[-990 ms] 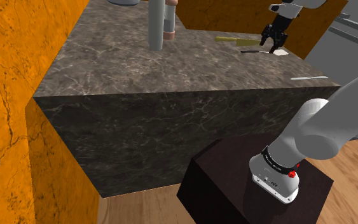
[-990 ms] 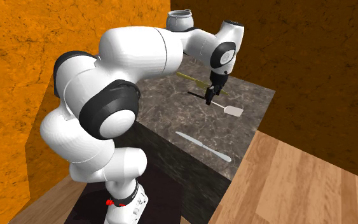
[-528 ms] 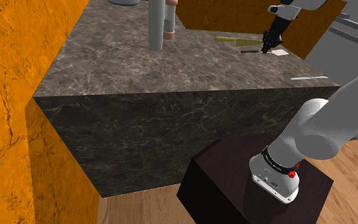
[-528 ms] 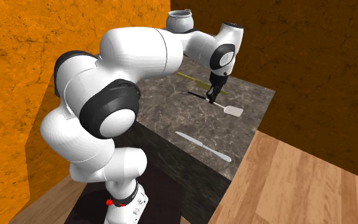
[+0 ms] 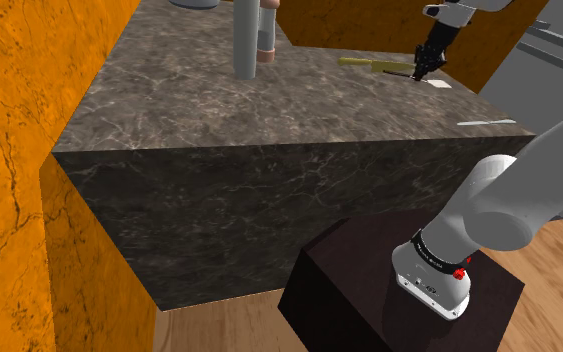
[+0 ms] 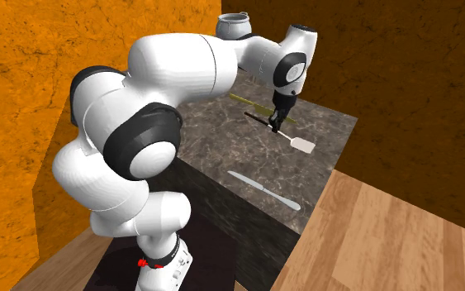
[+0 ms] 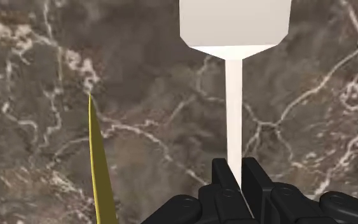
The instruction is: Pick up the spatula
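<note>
Spatula [image 7: 234,95] is clasped by its thin white handle between the end effector's [image 7: 234,168] 2 fingers, over the dark marbled counter [image 7: 139,76]

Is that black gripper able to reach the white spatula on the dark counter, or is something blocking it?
Yes, it looks so: the gripper is shut on the spatula, its fingers clasping the thin white neck. The yellow utensil lies beside it, clear of the fingers.
</note>
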